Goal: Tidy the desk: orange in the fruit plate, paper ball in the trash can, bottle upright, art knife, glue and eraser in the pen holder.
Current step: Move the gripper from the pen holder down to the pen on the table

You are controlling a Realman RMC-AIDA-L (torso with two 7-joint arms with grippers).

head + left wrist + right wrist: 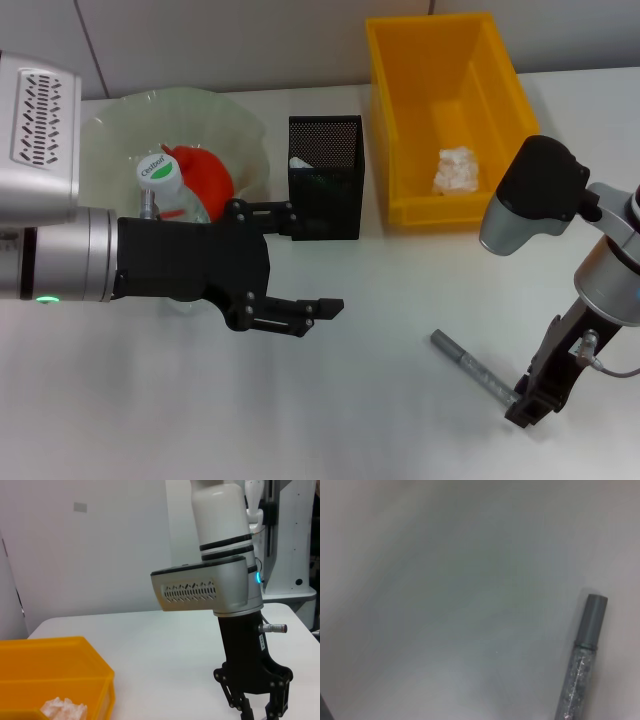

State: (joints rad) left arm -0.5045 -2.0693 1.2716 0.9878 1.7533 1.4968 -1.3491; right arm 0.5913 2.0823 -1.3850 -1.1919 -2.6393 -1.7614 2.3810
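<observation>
Glue stick (476,372) lies flat at five o'clock; your right gripper (528,400) is at its near end, grip impossible to tell. Seat both fingers squarely across the barrel before lifting. Left gripper (300,268) hovers spread.

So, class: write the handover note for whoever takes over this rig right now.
Left gripper: open, empty, hovering beside the pen holder.
Right gripper: down at one end of the grey glue pen on the table; grip unclear.
Done: orange in fruit plate, paper ball in yellow bin, bottle upright.
Left: glue pen into holder. Art knife and eraser not visible on the desk; check holder.
</observation>
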